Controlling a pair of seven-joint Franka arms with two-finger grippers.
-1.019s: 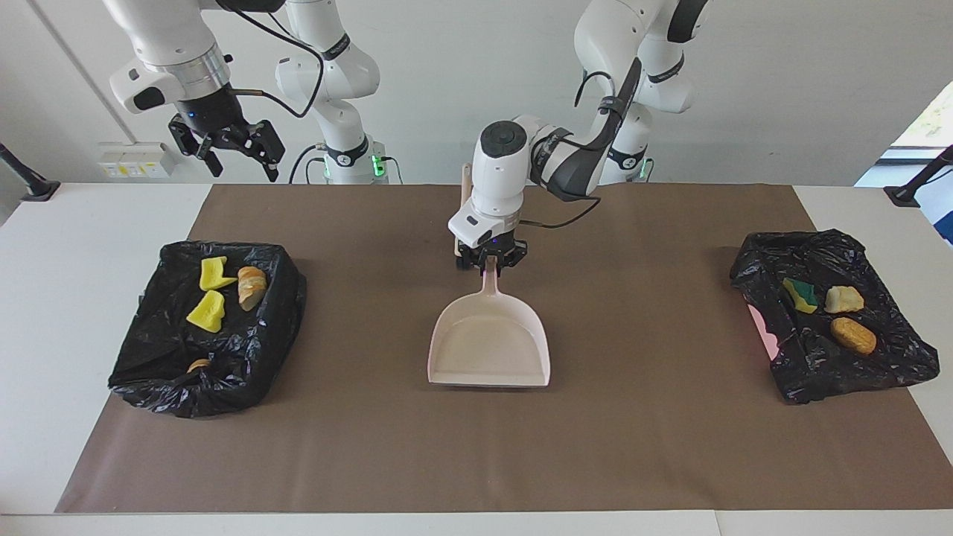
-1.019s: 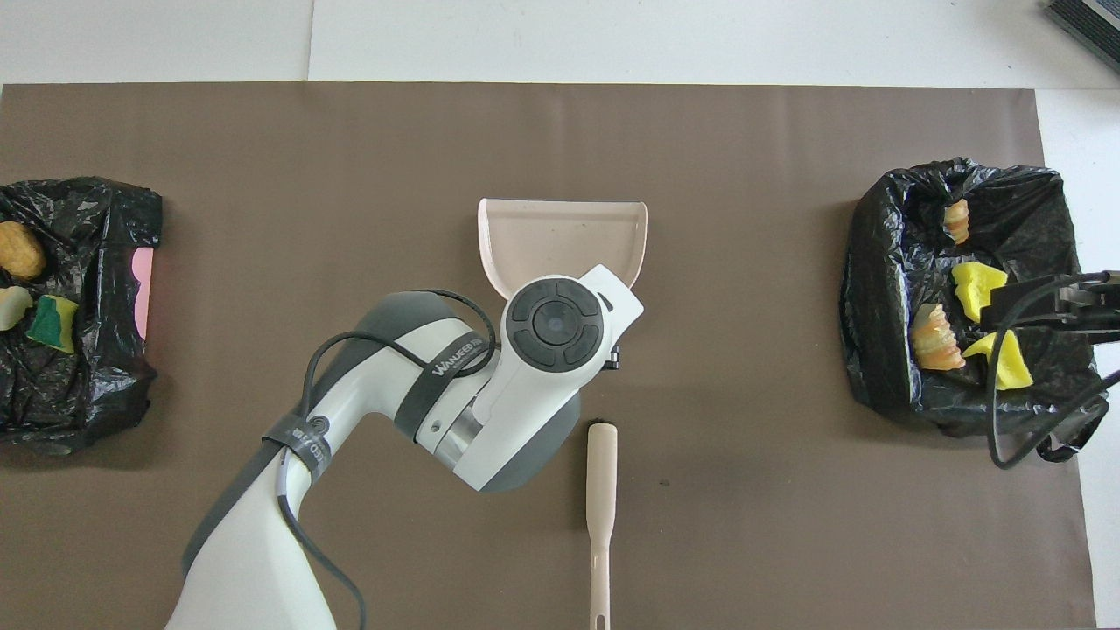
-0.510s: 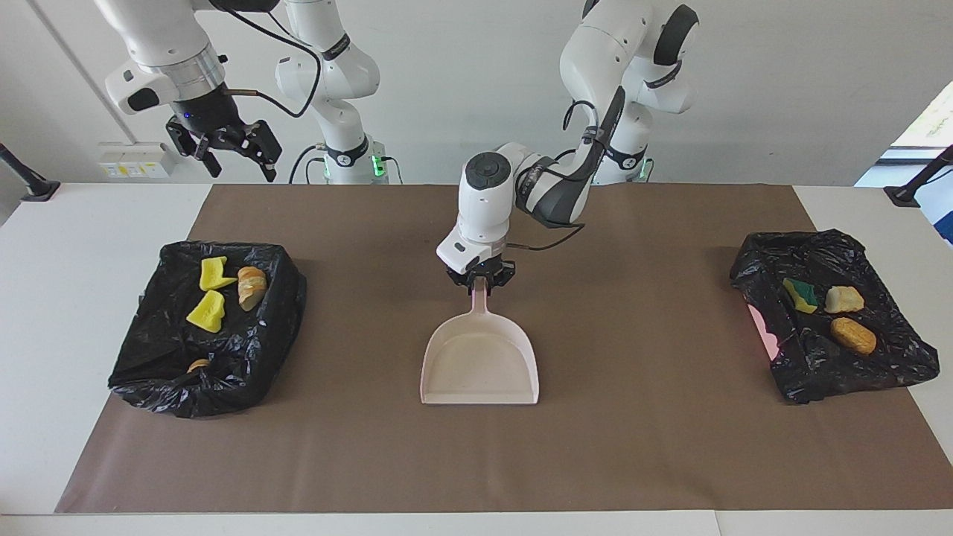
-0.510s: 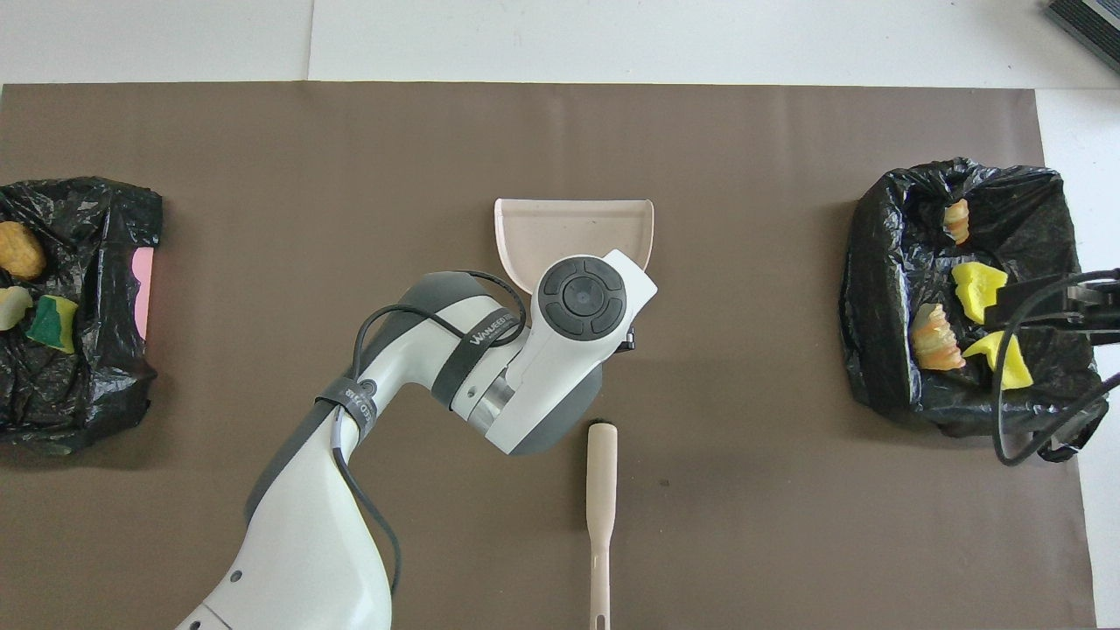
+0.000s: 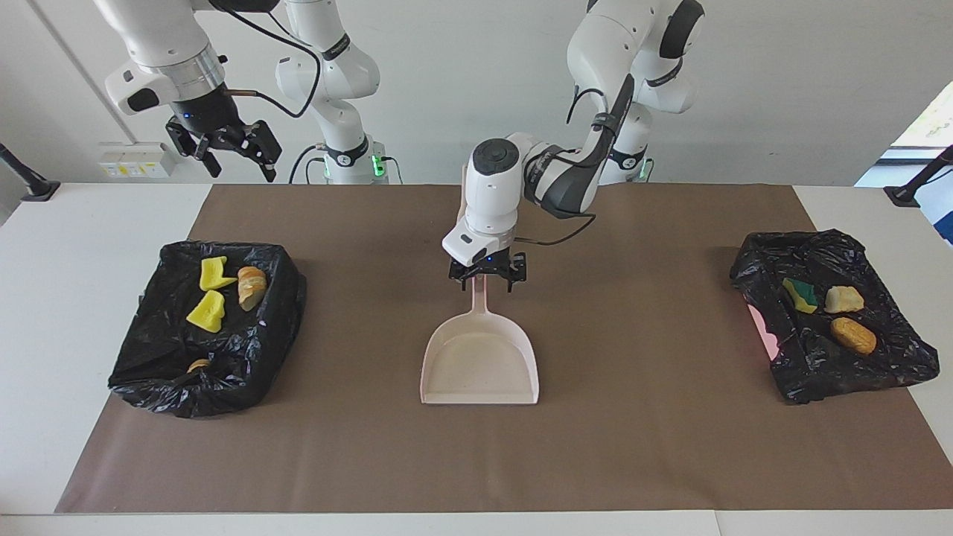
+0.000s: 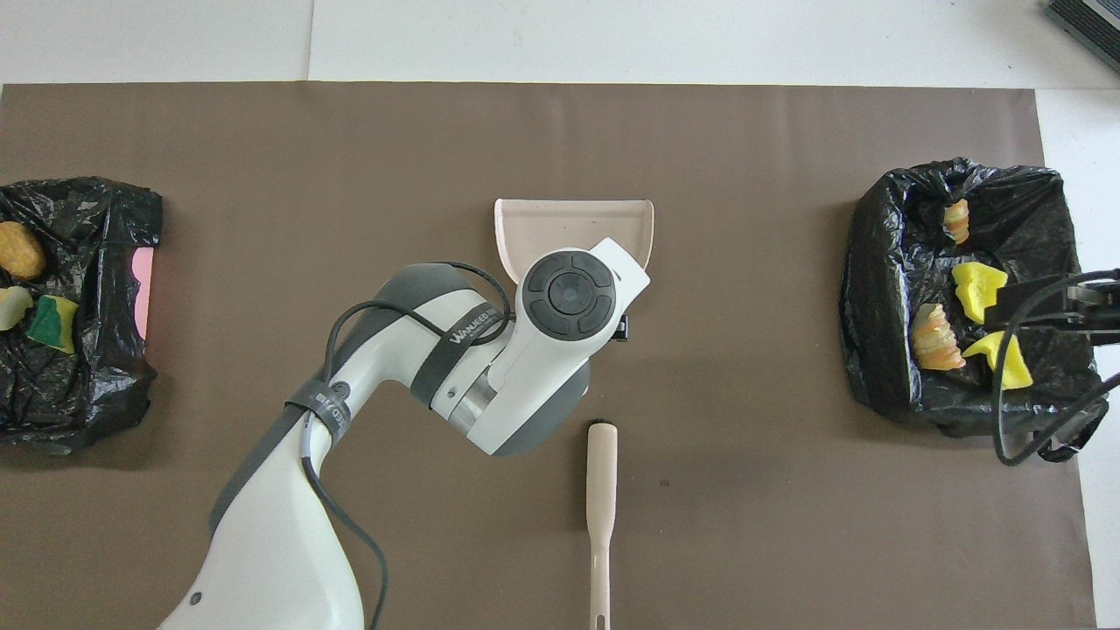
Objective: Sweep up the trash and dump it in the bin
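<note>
A mat [image 5: 633, 447] covers the middle of the table [image 5: 45, 313]. At its centre lies a dustpan [image 5: 480, 365], handle toward the robots. The left claw [image 5: 488, 279] is over that handle with its fingers spread to either side of it. A brush [image 6: 600, 516] lies nearer the robots than the dustpan. At the right arm's end sits a bag-lined bin [image 5: 149, 372] with four scraps [image 5: 207, 311] in it. At the left arm's end sits another bag-lined bin [image 5: 819, 372] with three scraps [image 5: 852, 335] in it. The right claw [image 5: 223, 149] hangs over the bin at the right arm's end.
</note>
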